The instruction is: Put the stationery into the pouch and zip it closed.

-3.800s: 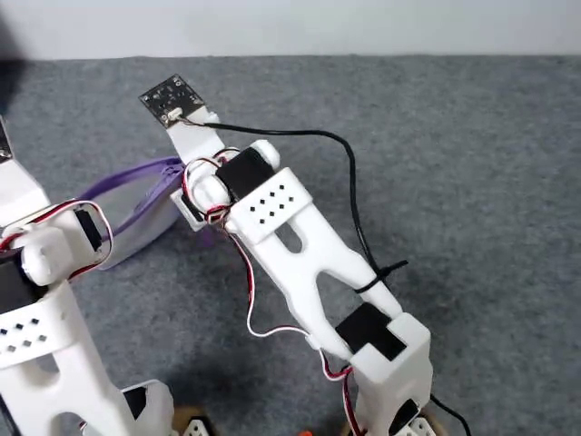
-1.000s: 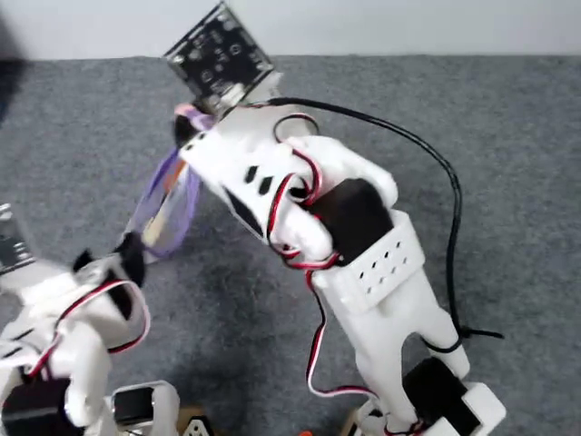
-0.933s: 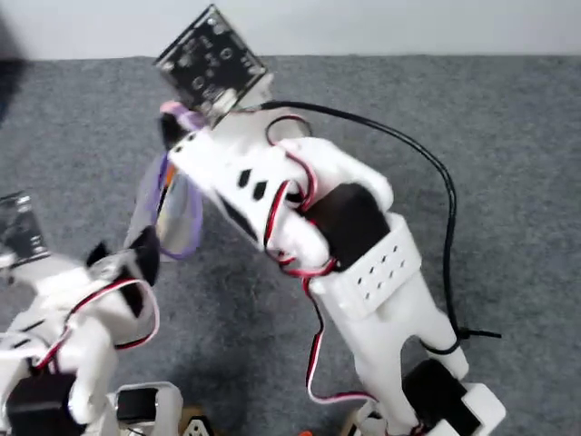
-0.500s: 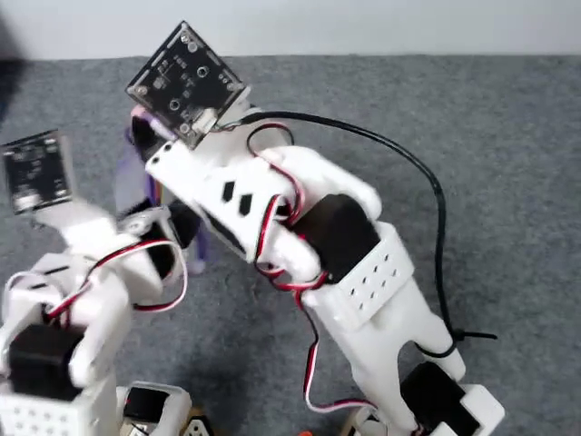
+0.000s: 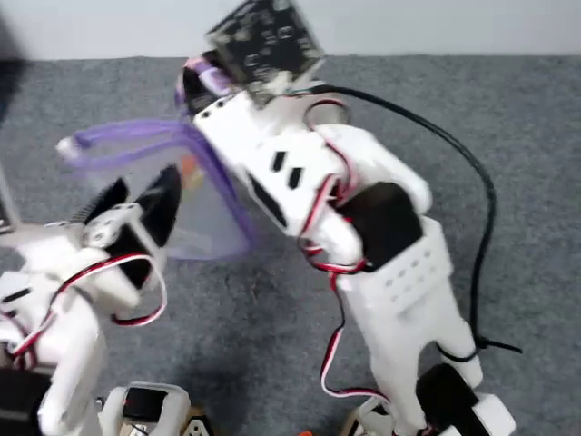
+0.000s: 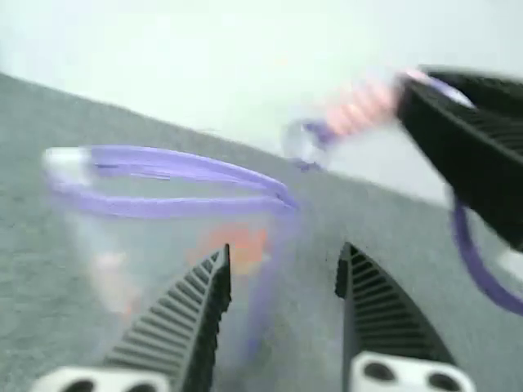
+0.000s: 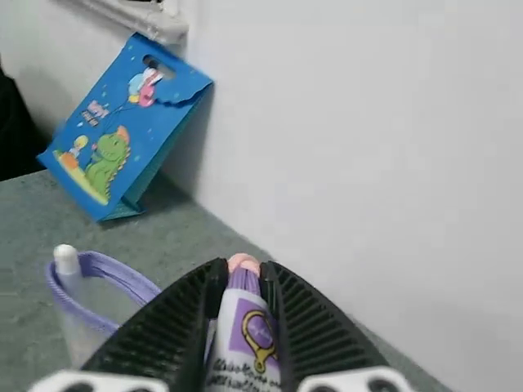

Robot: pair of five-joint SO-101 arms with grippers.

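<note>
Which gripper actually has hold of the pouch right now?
The right gripper: its jaws are shut on the purple end of the pouch, while the left gripper stands open.

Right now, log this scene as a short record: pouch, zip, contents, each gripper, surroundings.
pouch: clear pouch with a purple zip rim, held up by its purple pull tag over the grey table
zip: rim spread in a loop, so the mouth looks open
contents: an orange item inside; anything else is too blurred to tell
right gripper: right gripper shut on the pull tag
left gripper: left gripper open, facing the pouch's side, not gripping it
surroundings: blue gift bag leaning against the wall
</note>
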